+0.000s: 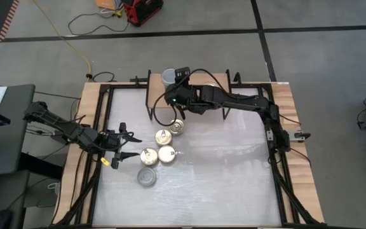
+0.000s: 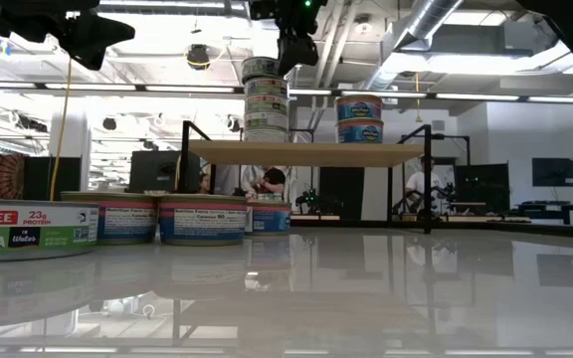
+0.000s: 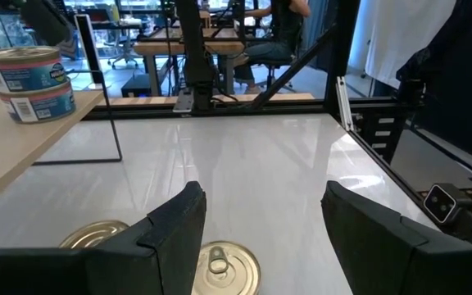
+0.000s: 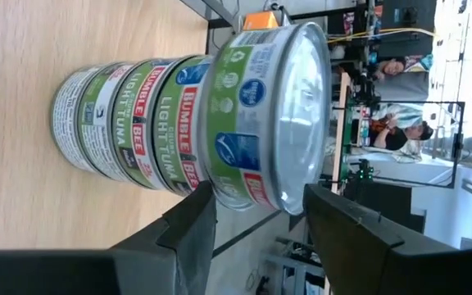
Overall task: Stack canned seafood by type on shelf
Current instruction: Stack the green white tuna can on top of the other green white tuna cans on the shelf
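Observation:
The shelf (image 2: 306, 152) is a light-wood board on black legs at the table's far edge. On its left end stands a stack of several green-label tins (image 2: 265, 99), and its silver-lidded top tin (image 4: 269, 115) shows close in the right wrist view. Two blue-label tins (image 2: 359, 117) are stacked further right. My right gripper (image 4: 256, 197) is open just beside the top tin, touching nothing. My left gripper (image 1: 124, 147) is open in the air at the table's left, over gold-lidded tins (image 3: 224, 266). Loose tins (image 1: 164, 136) rest on their bases mid-table, one of them silver-lidded (image 1: 147, 177).
The black metal frame (image 1: 103, 95) runs around the white tabletop (image 1: 227, 178). The shelf's thin legs (image 2: 185, 169) stand by the far edge. The table's right half holds no tins. People sit in the room beyond the table (image 2: 272, 181).

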